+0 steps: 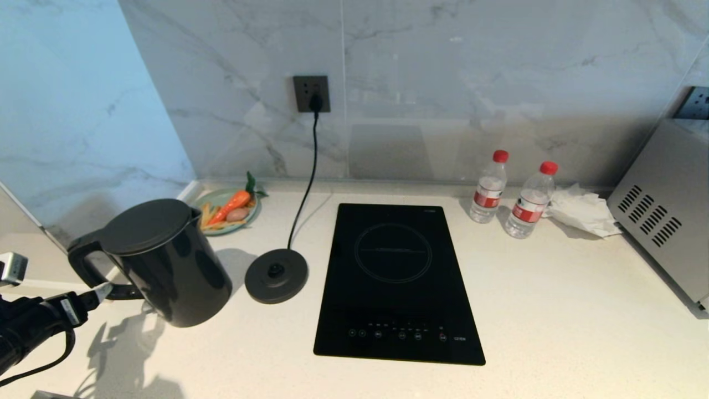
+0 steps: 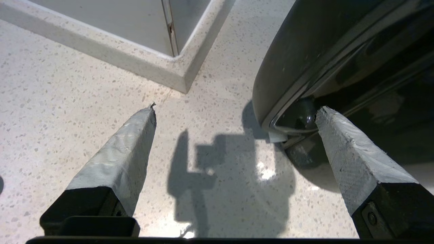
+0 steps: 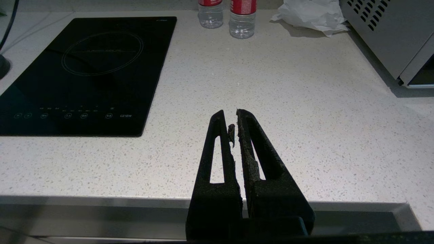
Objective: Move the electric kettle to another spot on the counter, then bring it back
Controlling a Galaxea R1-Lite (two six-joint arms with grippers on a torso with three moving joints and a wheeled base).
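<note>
1. The electric kettle (image 1: 166, 260) stands on the counter (image 1: 554, 310) off its round corded base (image 1: 276, 275), which lies just beside it at about three o'clock; the induction hob (image 1: 397, 280) is further out the same way.
2. My left gripper (image 2: 234, 112) sits at the kettle's eight o'clock, low by the foot of the loop handle (image 1: 83, 260). My fingers (image 2: 129, 145) are spread wide and hold nothing; one tip lies right at the handle's lower end, the other over bare stone.
3. I judge the kettle is set down at its away spot, so my left hand withdraws next, leaving it standing there off its base.
4. To bring it back to the base later I should bring both fingers around the upright part of the handle, not its bottom curve, close firmly, lift straight up, keep the jug level, and lower it centred over the base's middle pin.
5. My right gripper (image 3: 235, 118) is parked above the counter's front edge, fingers together and empty.
6. Hard to tell: whether my near fingertip actually touches the handle, and whether the kettle holds water. The head view cuts off most of my left arm.
</note>
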